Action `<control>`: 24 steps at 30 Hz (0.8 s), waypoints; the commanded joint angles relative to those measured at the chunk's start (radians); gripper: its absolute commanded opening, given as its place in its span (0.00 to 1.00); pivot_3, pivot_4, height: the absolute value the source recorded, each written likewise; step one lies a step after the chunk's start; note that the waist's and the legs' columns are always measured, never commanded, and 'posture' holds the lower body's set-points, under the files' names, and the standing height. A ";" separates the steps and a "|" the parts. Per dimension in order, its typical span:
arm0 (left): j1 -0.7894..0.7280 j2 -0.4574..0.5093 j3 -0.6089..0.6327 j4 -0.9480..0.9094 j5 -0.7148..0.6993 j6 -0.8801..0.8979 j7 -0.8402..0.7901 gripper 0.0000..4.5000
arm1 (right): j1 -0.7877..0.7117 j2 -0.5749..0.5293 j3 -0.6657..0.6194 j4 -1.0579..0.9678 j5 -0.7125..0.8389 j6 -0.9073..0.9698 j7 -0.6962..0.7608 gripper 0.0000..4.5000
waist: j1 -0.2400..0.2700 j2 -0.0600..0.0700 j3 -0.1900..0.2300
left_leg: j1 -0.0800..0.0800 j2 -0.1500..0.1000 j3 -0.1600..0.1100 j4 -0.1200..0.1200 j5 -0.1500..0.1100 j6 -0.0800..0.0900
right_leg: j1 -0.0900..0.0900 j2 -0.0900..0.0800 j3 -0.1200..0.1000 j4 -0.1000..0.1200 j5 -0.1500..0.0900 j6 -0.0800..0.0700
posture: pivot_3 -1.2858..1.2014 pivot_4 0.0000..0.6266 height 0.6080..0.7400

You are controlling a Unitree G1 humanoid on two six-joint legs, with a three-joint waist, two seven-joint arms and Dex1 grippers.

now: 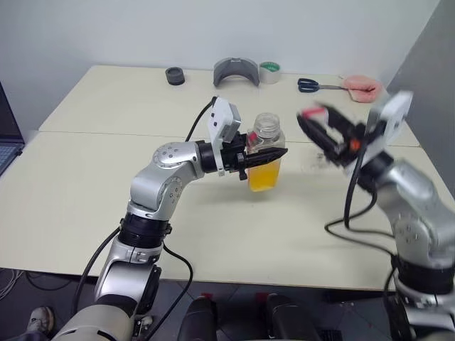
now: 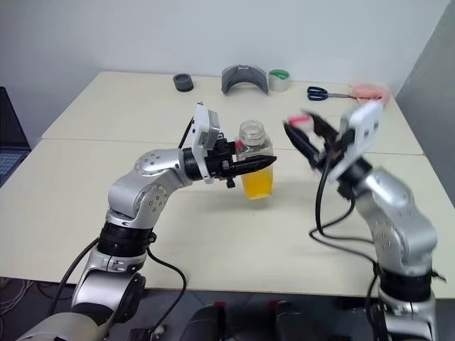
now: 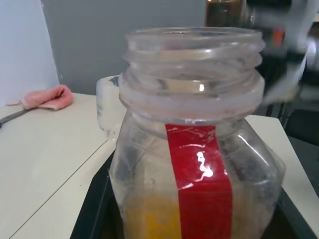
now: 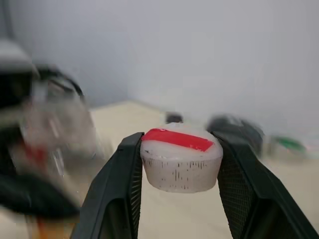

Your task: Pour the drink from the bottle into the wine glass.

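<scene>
Between the left gripper's [image 1: 266,158] clenched fingers, the bottle [image 2: 256,170] hangs upright above the table [image 1: 85,185], mouth open, the drink [image 1: 263,175] low inside. Just right of it, the right gripper [image 4: 182,164] grasps the cap [image 4: 181,159]. By my judgement uncapping is done; next, set the cap down and find the wine glass. Beyond both grippers lies bare tabletop, then scissors [image 1: 311,85], tape [image 1: 269,72] and a pink cloth [image 1: 360,87] near the far edge.

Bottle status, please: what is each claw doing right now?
Left gripper clamps the open bottle, drink inside, raised off the table. Right gripper holds the cap. Nothing between them.
</scene>
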State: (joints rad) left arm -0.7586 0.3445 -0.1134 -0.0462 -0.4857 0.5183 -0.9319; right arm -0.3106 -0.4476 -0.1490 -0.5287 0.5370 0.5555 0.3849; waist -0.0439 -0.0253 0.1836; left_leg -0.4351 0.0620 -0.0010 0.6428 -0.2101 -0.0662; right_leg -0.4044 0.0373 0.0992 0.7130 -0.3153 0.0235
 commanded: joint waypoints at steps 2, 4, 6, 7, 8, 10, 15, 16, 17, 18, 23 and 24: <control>-0.020 -0.005 0.010 -0.040 -0.013 -0.016 -0.007 0.39 | 0.178 0.040 -0.016 -0.074 -0.089 -0.052 -0.087 0.41 | -0.001 0.000 0.000 | 0.000 0.000 0.000 0.000 0.000 0.000 | 0.000 0.000 0.000 0.000 0.000 0.000 | 0.52 0.24 1.00; -0.020 -0.004 0.009 -0.040 -0.013 -0.014 -0.008 0.39 | 0.259 0.064 0.008 -0.040 -0.143 -0.093 -0.103 0.41 | -0.005 0.000 0.000 | 0.001 0.000 0.000 0.000 0.000 0.000 | 0.000 0.001 0.000 0.001 -0.002 0.004 | 0.52 0.24 1.00; -0.020 -0.002 0.009 -0.041 -0.013 -0.013 -0.008 0.39 | 0.310 0.099 0.029 0.026 -0.193 -0.133 -0.128 0.41 | -0.007 0.000 0.000 | 0.001 0.001 0.000 0.000 0.000 0.000 | 0.000 0.001 0.000 0.001 -0.002 0.004 | 0.52 0.24 1.00; -0.020 -0.001 0.009 -0.041 -0.013 -0.013 -0.008 0.39 | 0.320 0.119 0.034 0.059 -0.207 -0.145 -0.140 0.41 | -0.008 0.000 0.000 | 0.001 0.001 0.000 0.000 0.000 0.000 | 0.000 0.001 0.000 0.001 -0.002 0.004 | 0.52 0.24 1.00; -0.022 0.000 0.009 -0.041 -0.012 -0.013 -0.009 0.39 | 0.322 0.139 0.036 0.095 -0.219 -0.142 -0.159 0.41 | -0.009 0.000 0.000 | 0.001 0.001 0.000 0.000 0.000 0.000 | 0.000 0.001 0.000 0.001 -0.002 0.004 | 0.52 0.24 1.00; -0.026 0.002 0.010 -0.039 -0.012 -0.012 -0.009 0.39 | 0.317 0.178 0.030 0.158 -0.240 -0.149 -0.192 0.41 | -0.010 0.000 0.000 | 0.002 0.000 0.000 0.000 0.000 0.000 | 0.000 0.001 0.001 0.001 -0.002 0.004 | 0.52 0.24 1.00; -0.032 0.005 0.010 -0.039 -0.008 -0.013 -0.008 0.39 | 0.289 0.233 0.017 0.286 -0.284 -0.142 -0.255 0.48 | -0.010 0.000 0.000 | 0.001 0.001 0.000 0.000 0.000 0.000 | 0.000 0.001 0.000 0.001 -0.002 0.004 | 0.52 0.24 1.00; -0.033 0.006 0.009 -0.038 -0.006 -0.015 -0.009 0.39 | 0.284 0.240 0.009 0.295 -0.281 -0.144 -0.258 0.56 | -0.010 0.000 0.000 | 0.002 0.001 0.000 0.000 0.000 0.000 | 0.000 0.001 0.001 0.002 -0.002 0.004 | 0.52 0.24 1.00; -0.033 0.007 0.010 -0.038 -0.006 -0.015 -0.008 0.39 | 0.285 0.232 0.015 0.295 -0.288 -0.153 -0.244 0.62 | -0.010 0.000 0.000 | 0.002 0.001 0.000 0.001 0.000 0.000 | 0.000 0.001 0.000 0.002 -0.002 0.004 | 0.52 0.24 1.00; -0.033 0.007 0.011 -0.038 -0.006 -0.014 -0.007 0.39 | 0.285 0.225 0.019 0.294 -0.294 -0.160 -0.232 0.70 | -0.009 0.000 0.000 | 0.002 0.000 0.000 0.001 0.000 0.000 | 0.001 0.001 0.000 0.002 -0.002 0.004 | 0.52 0.24 1.00; -0.031 0.011 0.013 -0.038 -0.007 -0.015 -0.009 0.39 | 0.292 0.201 0.025 0.227 -0.281 -0.135 -0.199 1.00 | -0.005 0.000 0.000 | 0.001 0.000 0.000 0.001 0.000 0.000 | 0.001 0.001 0.000 0.001 -0.002 0.004 | 0.52 0.24 1.00; -0.031 0.012 0.013 -0.036 -0.007 -0.015 -0.009 0.39 | 0.290 0.196 0.024 0.220 -0.282 -0.131 -0.197 1.00 | -0.005 0.000 0.000 | 0.001 0.000 0.000 0.001 0.000 0.000 | 0.001 0.001 0.000 0.001 -0.002 0.004 | 0.52 0.24 1.00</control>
State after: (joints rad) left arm -0.7601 0.3524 -0.1153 -0.0464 -0.4852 0.5190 -0.9347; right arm -0.0185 -0.2367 -0.1160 -0.2554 0.2557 0.4227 0.1782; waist -0.0488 -0.0253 0.1833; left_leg -0.4338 0.0621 -0.0013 0.6435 -0.2100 -0.0662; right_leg -0.4036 0.0381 0.0995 0.7144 -0.3176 0.0277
